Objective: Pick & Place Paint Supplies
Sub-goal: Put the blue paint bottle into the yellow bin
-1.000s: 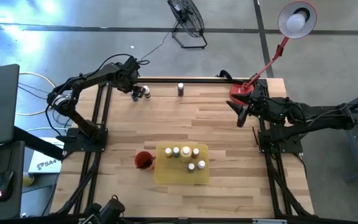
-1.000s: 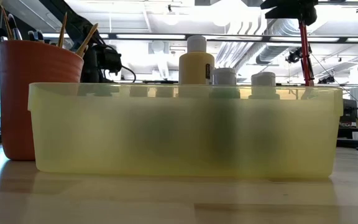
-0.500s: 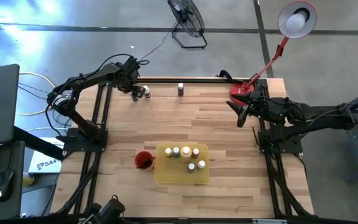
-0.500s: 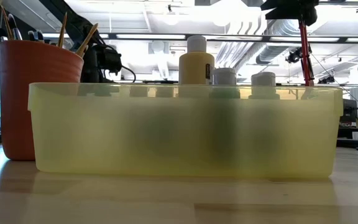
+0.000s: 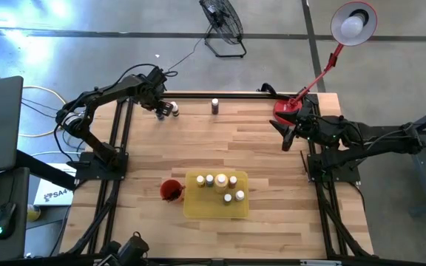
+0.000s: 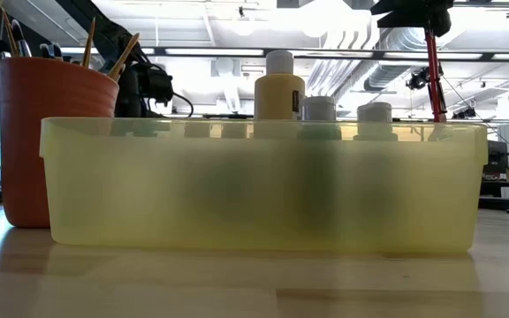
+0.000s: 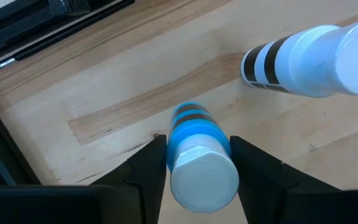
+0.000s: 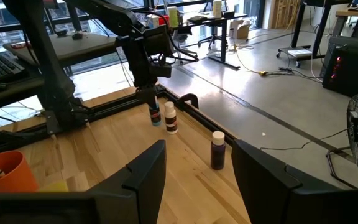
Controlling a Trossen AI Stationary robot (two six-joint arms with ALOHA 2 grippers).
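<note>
At the far left corner of the bench (image 5: 272,159), the left gripper (image 7: 199,163) straddles a blue paint bottle (image 7: 197,146) with a pale cap, one dark finger on each side of it. The fingers sit just beside the bottle's flanks, and whether they already press on it cannot be told; they are neither wide apart nor pressed together. A second bottle (image 7: 303,56), striped dark and white, stands just beyond the fingers, near but apart from the blue one. A third, dark bottle (image 5: 214,106) stands alone farther along the far edge.

The step in hand looks to be the pinch on the blue bottle. To do it well, the fingers should close evenly on the body below the cap, so the bottle stays upright and does not squirt out sideways. The lift should then go straight up before any swing, since the striped neighbour stands close enough to be knocked over.

The yellow tray (image 5: 198,210), at the near middle of the bench, already carries several pale-capped bottles, the tallest a yellowish bottle (image 6: 279,85). The red cup (image 5: 170,190) just beside the tray holds the brushes (image 6: 122,55). The right gripper (image 5: 288,137) waits over the right edge of the bench, fingers spread and holding nothing.
</note>
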